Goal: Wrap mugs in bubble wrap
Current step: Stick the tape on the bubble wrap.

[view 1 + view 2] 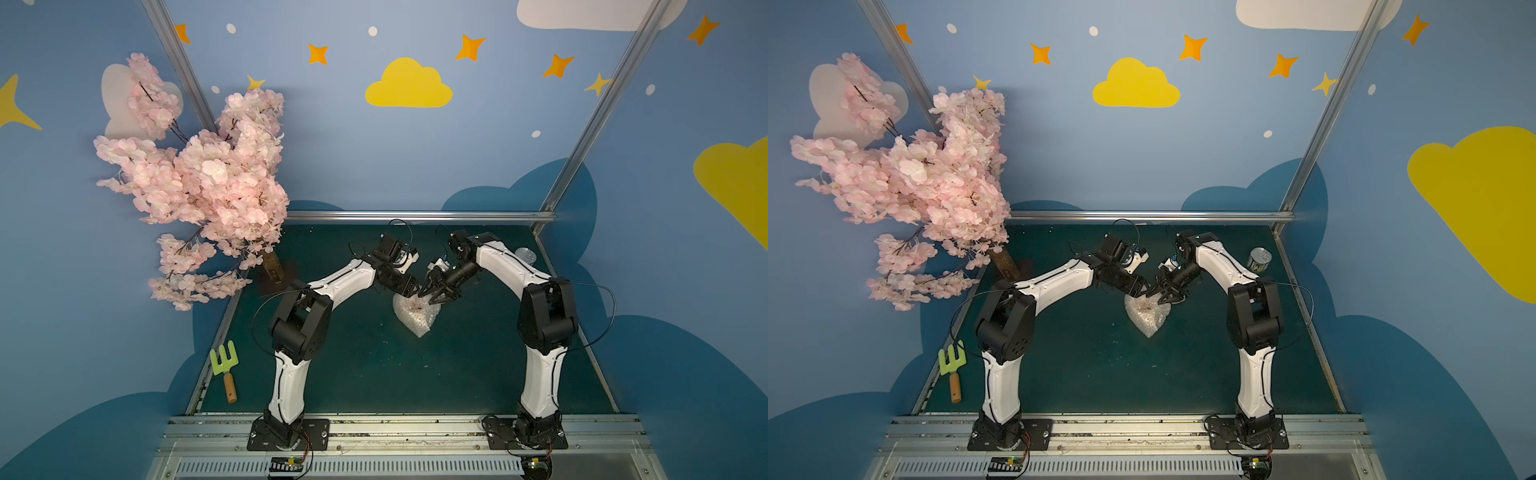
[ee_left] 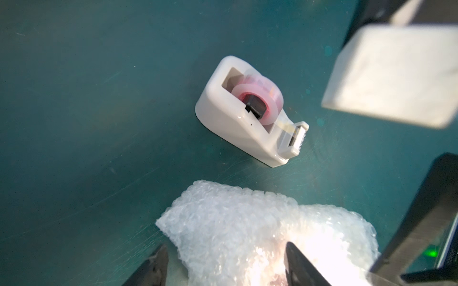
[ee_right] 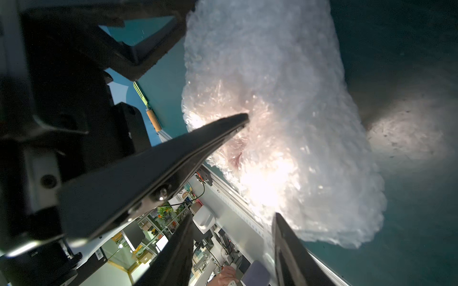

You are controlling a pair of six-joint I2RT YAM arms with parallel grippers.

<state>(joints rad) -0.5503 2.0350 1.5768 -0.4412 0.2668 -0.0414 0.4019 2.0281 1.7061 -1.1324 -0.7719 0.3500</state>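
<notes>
- In both top views the mug is only a reddish smudge inside the bubble wrap bundle at mid-table. The left gripper and right gripper meet over it.
- In a top view the right arm half hides the can.
- Left wrist: the left fingers, cut off by the frame, stand apart astride the wrap. The tape dispenser nearby holds a roll.
- Right wrist: the right fingers are apart with nothing between them. A left fingertip presses the wrap.
</notes>
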